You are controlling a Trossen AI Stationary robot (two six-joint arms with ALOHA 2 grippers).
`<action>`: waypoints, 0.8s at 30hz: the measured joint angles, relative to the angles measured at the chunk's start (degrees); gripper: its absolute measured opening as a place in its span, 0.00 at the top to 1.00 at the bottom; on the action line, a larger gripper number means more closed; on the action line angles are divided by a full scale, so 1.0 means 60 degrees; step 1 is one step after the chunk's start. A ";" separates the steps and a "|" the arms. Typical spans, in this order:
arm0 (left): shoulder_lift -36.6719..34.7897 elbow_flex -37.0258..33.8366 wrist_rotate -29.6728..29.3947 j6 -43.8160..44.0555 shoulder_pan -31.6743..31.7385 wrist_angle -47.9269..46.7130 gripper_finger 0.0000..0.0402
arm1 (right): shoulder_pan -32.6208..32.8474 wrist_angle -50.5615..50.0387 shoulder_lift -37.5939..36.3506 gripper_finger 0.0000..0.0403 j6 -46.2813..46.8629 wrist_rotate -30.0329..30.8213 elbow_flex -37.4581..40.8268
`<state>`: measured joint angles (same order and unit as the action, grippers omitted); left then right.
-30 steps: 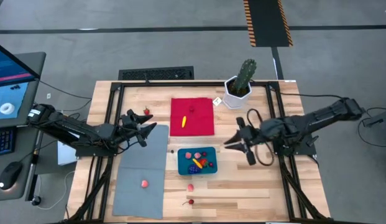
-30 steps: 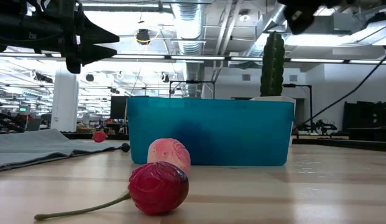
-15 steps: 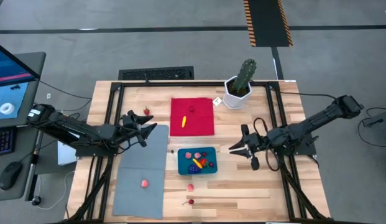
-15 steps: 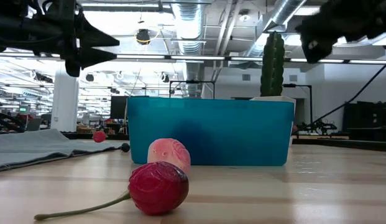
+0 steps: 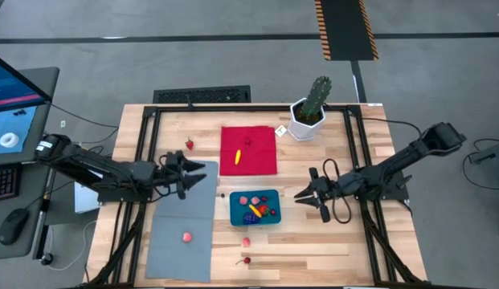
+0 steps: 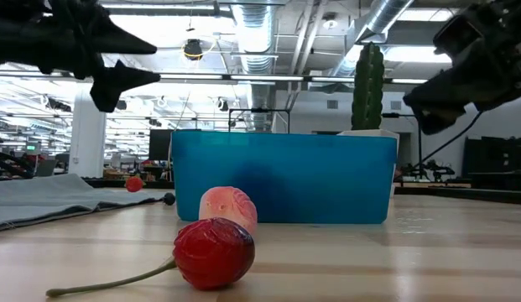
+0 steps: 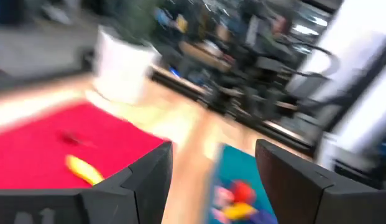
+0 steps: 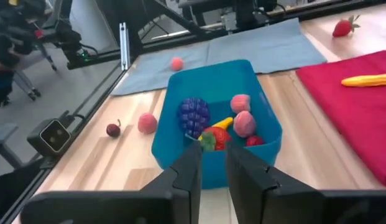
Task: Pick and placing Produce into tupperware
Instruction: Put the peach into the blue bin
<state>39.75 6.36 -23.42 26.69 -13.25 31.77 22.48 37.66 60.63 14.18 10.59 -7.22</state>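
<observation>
Your left tool (image 5: 190,172) apart over grey mat (image 5: 181,221); right tool (image 5: 304,195) empty, fingers slightly apart beside tupperware (image 5: 255,208).

Tupperware (image 5: 255,208) mid-table holds produce (image 5: 255,210); cloth (image 5: 248,150) behind it, mat (image 5: 183,221) to its left, cactus (image 5: 310,109) at back right, cherry (image 5: 247,260) in front.

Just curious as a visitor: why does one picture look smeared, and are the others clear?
The left wrist view is motion-blurred: red cloth and cactus pot smear. The right wrist view shows the tupperware sharply. In the low view the cherry is crisp, backlit by ceiling lights.
</observation>
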 joint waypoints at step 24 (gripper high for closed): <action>0.2638 0.1845 -0.2963 0.3483 -0.5161 0.0661 0.44 | 0.0000 0.0873 0.1218 0.77 0.0400 -0.0003 -0.0007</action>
<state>55.58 17.43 -41.20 47.59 -44.22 35.74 22.48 42.89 67.94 16.58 10.57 -7.27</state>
